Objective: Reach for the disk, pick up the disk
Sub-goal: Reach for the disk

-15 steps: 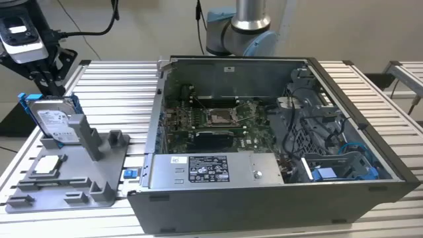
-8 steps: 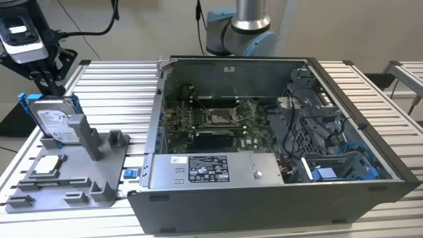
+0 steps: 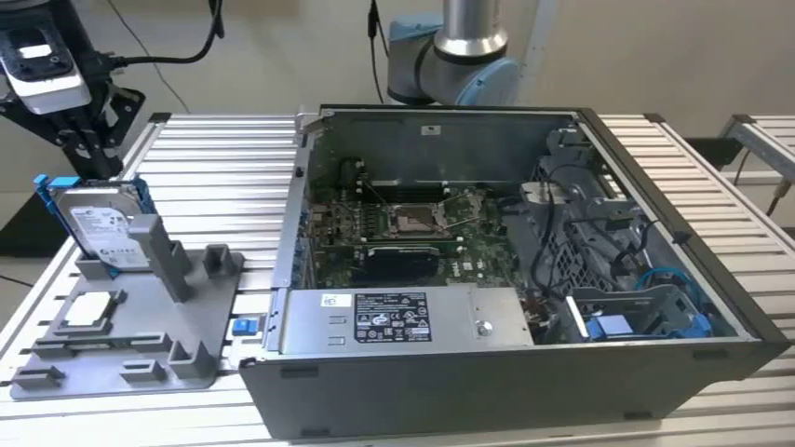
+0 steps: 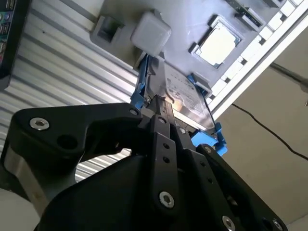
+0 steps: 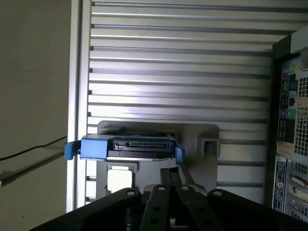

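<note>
- The disk point(image 3: 97, 223) stands on edge in a slot of the grey fixture point(image 3: 186, 321), at the exterior view's left. It is well apart from the open computer case point(image 3: 497, 391), and its blue rails frame the silver, labelled body.
- The gripper point(image 3: 89, 160) hangs directly above the disk's upper edge. You cannot tell from this view whether it touches.
- In the second wrist view the fingers point(image 4: 161, 139) lie pressed together with no gap between them. They have hold of nothing, and their tips sit against the outline of the disk's top edge.
- In the first wrist view the drive's connector edge faces you, and the closed tips lie just beside it. They are nearer one railed end than the middle.
- Step in hand, as you may judge it: the reach, close to complete. The pick-up is not yet begun, since the disk sits fully in its slot.
- A grip here calls for jaws parted wider than the drive's thickness and centred across its two flat faces. The lift should then run straight along the slot so the rails do not bind.
- The white-topped chip point(image 3: 89, 309) lies flat on the same fixture, near the disk. Keep clear of it.
</note>
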`<action>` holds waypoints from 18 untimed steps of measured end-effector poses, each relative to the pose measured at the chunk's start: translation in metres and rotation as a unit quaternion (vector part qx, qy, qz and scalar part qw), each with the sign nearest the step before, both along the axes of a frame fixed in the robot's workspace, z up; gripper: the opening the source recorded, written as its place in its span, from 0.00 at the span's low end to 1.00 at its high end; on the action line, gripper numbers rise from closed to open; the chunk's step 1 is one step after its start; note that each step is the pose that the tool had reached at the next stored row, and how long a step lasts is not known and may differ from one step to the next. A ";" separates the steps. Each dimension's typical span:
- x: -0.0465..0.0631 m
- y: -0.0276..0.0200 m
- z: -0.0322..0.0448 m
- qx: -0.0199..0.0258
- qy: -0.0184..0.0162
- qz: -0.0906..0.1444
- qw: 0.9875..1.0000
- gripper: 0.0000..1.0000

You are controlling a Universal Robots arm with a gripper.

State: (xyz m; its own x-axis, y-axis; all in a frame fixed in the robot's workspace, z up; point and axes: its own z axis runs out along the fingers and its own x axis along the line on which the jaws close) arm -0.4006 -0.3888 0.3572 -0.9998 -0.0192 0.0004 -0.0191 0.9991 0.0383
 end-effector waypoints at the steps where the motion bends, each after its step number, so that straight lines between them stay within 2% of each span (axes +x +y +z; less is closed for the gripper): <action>1: -0.002 0.0015 -0.0001 0.000 0.000 0.000 1.000 0.00; 4: -0.011 0.0039 -0.0007 0.000 0.000 0.000 1.000 0.00; 10: -0.038 0.0126 -0.0022 0.000 0.000 0.000 1.000 0.00; 18: -0.062 0.0134 -0.0039 0.000 0.000 0.001 1.000 0.00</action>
State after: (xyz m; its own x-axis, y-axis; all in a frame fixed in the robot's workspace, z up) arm -0.4624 -0.3754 0.3533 -0.9998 -0.0203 0.0006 -0.0203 0.9991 0.0382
